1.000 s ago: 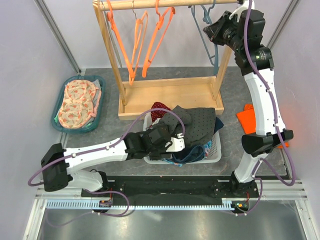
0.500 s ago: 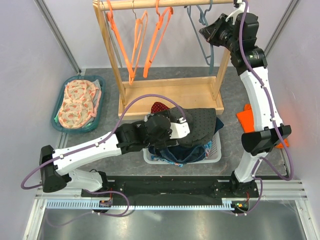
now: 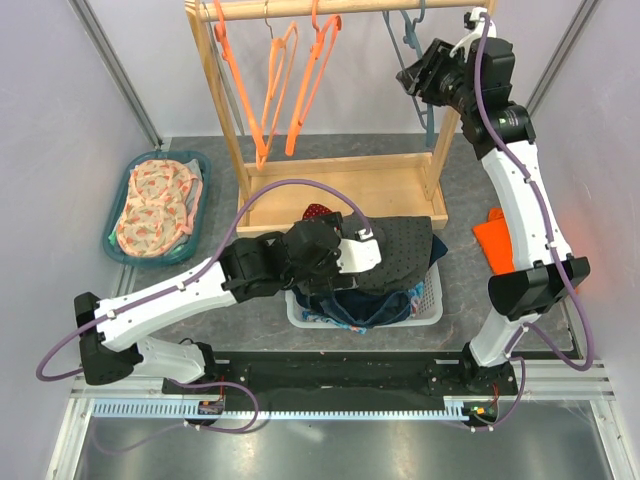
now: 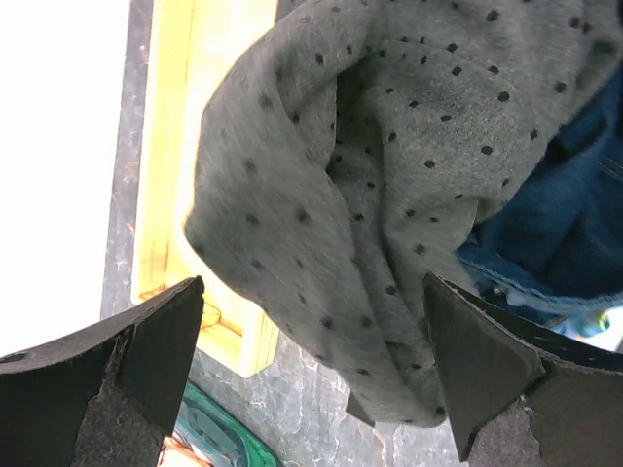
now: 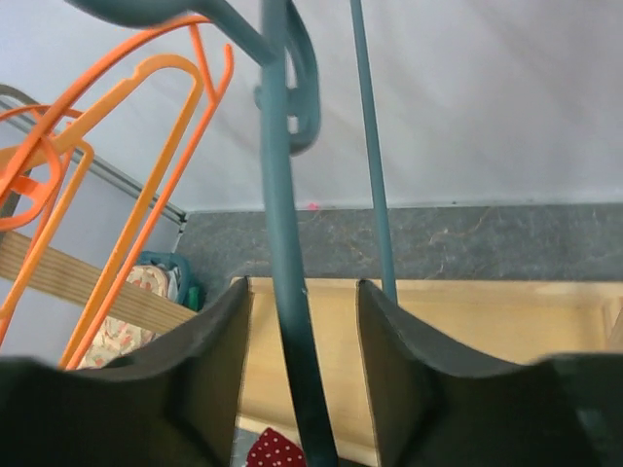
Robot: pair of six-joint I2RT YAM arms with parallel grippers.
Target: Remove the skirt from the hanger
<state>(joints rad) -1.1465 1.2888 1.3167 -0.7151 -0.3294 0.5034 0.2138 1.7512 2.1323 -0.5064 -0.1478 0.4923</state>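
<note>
Overall, the grey table point(image 3: 190, 150) fills the frame, and the wooden rack point(image 3: 340, 190) stands at upper centre with its rail along the top edge. The right arm point(image 3: 525, 190) rises along the right side to the rail. The left arm point(image 3: 180, 295) runs from lower left to the centre.

Item: white basket point(image 3: 430, 300), lower centre, just in front of the rack base, heaped with clothing. The grey dotted skirt point(image 3: 400, 245) lies draped on top of that heap, off any hanger. Blue denim point(image 4: 574, 224) lies under it and a red dotted cloth point(image 3: 318, 212) shows at the heap's upper left edge.

Item: teal basket point(image 3: 150, 260), left of frame and well apart from the rack, holding a floral cloth point(image 3: 155, 200).

Item: orange cloth point(image 3: 492, 238), flat on the table at the right, partly behind the right arm.

Item: orange hangers point(image 3: 275, 90), bare, hanging from the rail at upper left. A teal hanger point(image 5: 275, 146), also bare, hangs at the rail's right end.

Item: left gripper point(image 4: 311, 292), fingers spread wide over the skirt with no fabric between them.

Item: right gripper point(image 5: 297, 287), at the rail's right end. Its fingers are parted and straddle the teal hanger's bar, with a gap visible on each side.
</note>
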